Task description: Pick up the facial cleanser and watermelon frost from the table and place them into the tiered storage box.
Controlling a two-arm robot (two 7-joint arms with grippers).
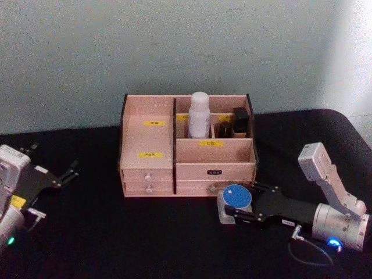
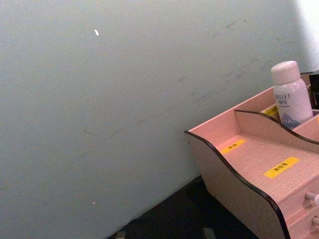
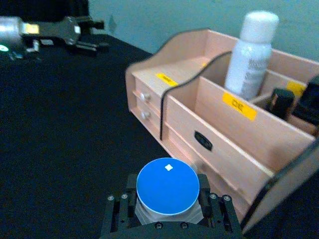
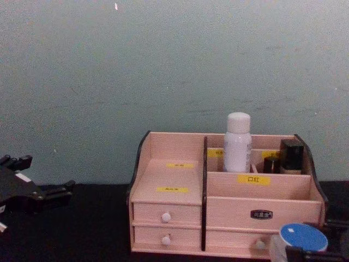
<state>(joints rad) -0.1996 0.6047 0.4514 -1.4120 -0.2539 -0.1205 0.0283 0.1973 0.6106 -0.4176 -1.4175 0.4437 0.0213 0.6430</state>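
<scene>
Watermelon frost (image 3: 167,186) between right gripper (image 3: 168,203) fingers (image 3: 121,206)

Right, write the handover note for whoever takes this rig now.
Left gripper: open, holding nothing, idle at the left side of the table.
Right gripper: shut on the watermelon frost, just in front of the right-hand drawers of the tiered storage box. I cannot tell whether the jar is off the table.
Done: the facial cleanser stands upright in a rear compartment, right of the divider.
Left: lift the jar into the box, probably the open front compartment, then release.
</scene>
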